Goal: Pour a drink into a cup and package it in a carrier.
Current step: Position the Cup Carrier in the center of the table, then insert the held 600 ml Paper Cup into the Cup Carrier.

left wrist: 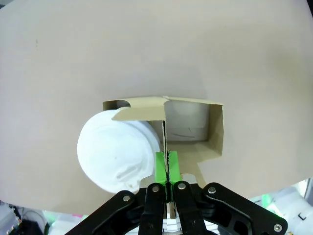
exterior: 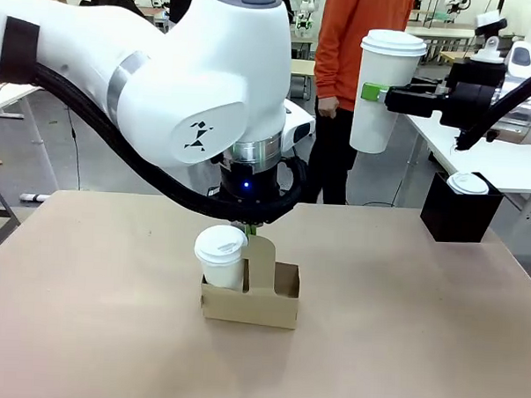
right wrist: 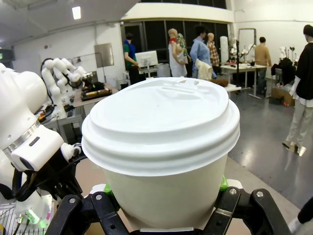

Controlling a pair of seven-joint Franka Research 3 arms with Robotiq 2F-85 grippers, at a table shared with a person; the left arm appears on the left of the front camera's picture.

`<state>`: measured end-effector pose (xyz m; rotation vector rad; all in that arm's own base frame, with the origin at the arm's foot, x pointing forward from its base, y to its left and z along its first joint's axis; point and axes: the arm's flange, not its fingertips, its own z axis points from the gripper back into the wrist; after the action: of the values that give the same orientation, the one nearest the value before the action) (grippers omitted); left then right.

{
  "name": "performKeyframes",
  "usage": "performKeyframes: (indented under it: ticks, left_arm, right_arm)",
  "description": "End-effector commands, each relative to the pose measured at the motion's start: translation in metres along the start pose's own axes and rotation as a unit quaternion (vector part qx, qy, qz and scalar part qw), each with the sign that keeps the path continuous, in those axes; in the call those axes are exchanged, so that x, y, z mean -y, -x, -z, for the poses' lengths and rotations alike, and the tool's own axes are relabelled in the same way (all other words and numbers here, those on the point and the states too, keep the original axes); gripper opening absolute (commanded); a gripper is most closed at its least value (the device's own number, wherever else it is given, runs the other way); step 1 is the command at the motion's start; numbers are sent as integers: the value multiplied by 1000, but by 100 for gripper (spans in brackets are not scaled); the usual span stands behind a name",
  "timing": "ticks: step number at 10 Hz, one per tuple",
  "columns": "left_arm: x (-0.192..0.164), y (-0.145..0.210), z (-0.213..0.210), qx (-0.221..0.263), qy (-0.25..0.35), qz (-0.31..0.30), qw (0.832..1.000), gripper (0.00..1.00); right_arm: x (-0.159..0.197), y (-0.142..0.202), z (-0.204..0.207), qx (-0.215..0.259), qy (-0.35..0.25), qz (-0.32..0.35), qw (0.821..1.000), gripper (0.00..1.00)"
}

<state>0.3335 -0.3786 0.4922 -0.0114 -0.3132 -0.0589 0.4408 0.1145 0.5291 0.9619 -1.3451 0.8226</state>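
Front view: my right gripper [exterior: 376,93] clamps the tall cup [exterior: 374,126] aloft, right of the carrier [exterior: 254,309], whose handle panel [exterior: 265,248] my left gripper [left wrist: 167,159] pinches tight; a short lidded cup [exterior: 221,255] fills one pocket.

A lid [right wrist: 156,117] hides the contents of the tall cup [right wrist: 166,191], whose base runs off the right wrist view's bottom edge. The carrier [exterior: 248,306] pocket hides the lower half of the short cup [exterior: 223,269].
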Motion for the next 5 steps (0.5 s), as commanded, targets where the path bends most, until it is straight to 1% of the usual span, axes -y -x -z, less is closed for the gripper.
performKeyframes:
  ticks: [1, 5]
  left_arm:
    - [-3, 0, -4, 6, -1, 0, 1000, 2]
    - [-3, 0, -4, 6, -1, 0, 1000, 2]
  right_arm:
    - [0, -4, 3, 6, -3, -1, 1000, 80]
    - [0, -4, 3, 6, -3, -1, 1000, 80]
